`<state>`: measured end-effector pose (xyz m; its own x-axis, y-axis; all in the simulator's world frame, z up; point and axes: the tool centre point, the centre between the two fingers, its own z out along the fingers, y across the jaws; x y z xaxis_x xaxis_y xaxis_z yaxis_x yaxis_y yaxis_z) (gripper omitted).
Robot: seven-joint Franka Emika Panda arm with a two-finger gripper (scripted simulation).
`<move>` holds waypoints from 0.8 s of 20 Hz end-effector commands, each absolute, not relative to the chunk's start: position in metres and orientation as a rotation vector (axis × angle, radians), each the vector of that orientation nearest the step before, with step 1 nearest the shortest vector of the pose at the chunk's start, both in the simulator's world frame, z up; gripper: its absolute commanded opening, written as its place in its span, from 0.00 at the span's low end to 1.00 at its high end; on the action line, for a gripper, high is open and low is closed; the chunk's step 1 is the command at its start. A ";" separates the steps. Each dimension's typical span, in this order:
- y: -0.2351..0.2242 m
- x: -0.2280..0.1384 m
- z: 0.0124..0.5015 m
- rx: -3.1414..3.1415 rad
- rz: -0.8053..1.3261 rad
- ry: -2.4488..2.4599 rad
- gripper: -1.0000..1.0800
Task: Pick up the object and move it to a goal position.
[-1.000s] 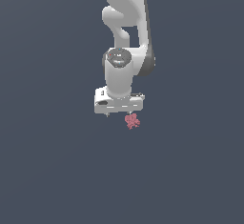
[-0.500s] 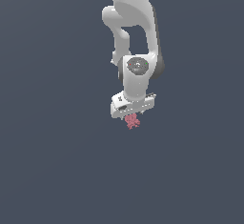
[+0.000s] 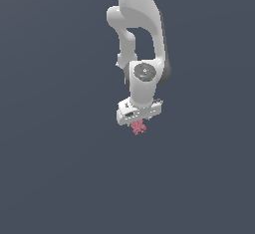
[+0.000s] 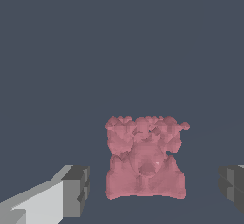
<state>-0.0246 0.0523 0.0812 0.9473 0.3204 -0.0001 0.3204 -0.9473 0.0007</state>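
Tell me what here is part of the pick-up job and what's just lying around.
Part of the job:
- pink lump
- claw, open, its fingers on either side of the lump without touching it

Just lying around:
- nothing else shows but the plain grey floor

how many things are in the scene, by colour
pink-red: 1, the lumpy object, lying between the open fingers in the wrist view
white: 1, the robot arm with its gripper
total: 2
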 end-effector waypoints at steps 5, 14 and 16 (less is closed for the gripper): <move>0.053 -0.026 0.051 3.099 0.000 0.517 0.96; 0.053 -0.025 0.041 3.099 0.000 0.518 0.00; 0.053 -0.025 0.041 3.099 0.000 0.518 0.00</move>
<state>-0.0254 0.0530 0.0415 0.9458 0.3247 -0.0003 0.3247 -0.9458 0.0001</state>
